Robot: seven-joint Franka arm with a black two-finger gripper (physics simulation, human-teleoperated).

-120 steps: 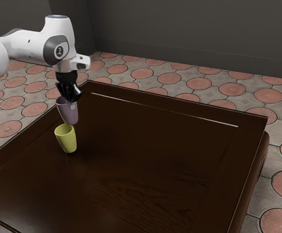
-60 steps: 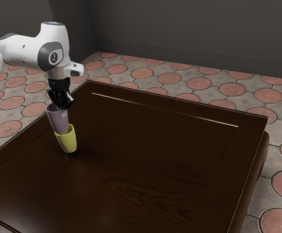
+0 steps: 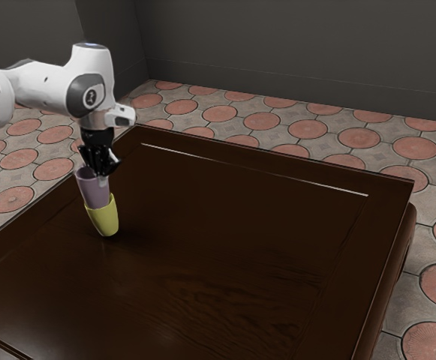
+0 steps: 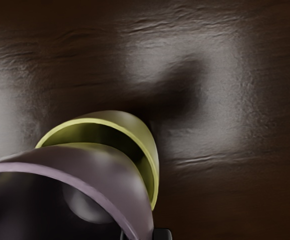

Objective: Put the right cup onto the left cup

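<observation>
The tiled floor (image 3: 293,129) lies lower than the tool (image 3: 103,174), showing past the edges of the bench (image 3: 240,255). The dark wooden bench spreads beneath the tool and well out toward the exterior view's right. The white arm (image 3: 94,90) rises directly above the tool. The tool itself is clamped on the mauve cup (image 3: 94,192), pinching its wall at the rim, with finger ends (image 4: 162,234) on either side of that wall in the wrist view. The mauve cup hangs just below the tool, its lower part inside the mouth of the yellow cup (image 3: 105,220). The yellow cup stands on the bench below the tool, apart from it, with some open space between its rim and the mauve cup on one side.
</observation>
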